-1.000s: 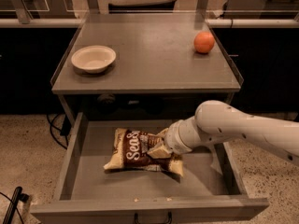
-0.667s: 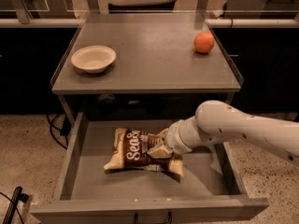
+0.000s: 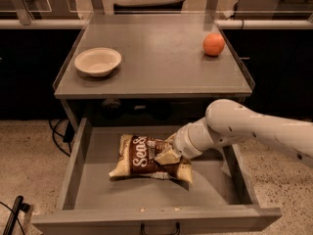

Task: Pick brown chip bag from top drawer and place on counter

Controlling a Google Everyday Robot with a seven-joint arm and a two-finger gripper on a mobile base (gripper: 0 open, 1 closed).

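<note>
One gripper [image 3: 168,156] was counted, low inside the one top drawer [image 3: 98,195] (pulled open). One brown chip bag [image 3: 139,156] lay against it. One counter [image 3: 161,58] stood above it, bearing one bowl [image 3: 98,61] up-left and one orange fruit [image 3: 213,44] up-right of the gripper.

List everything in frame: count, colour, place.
chip bag: 1, brown with cream ends, lying on the drawer floor, near centre
drawer: 1, grey, pulled open under the counter
counter: 1, grey, above the drawer
bowl: 1, cream, counter left
orange: 1, orange, counter right, towards the back
arm: 1, white, reaching in from the right
end effector: 1, pale, in the drawer at the bag's right half
</note>
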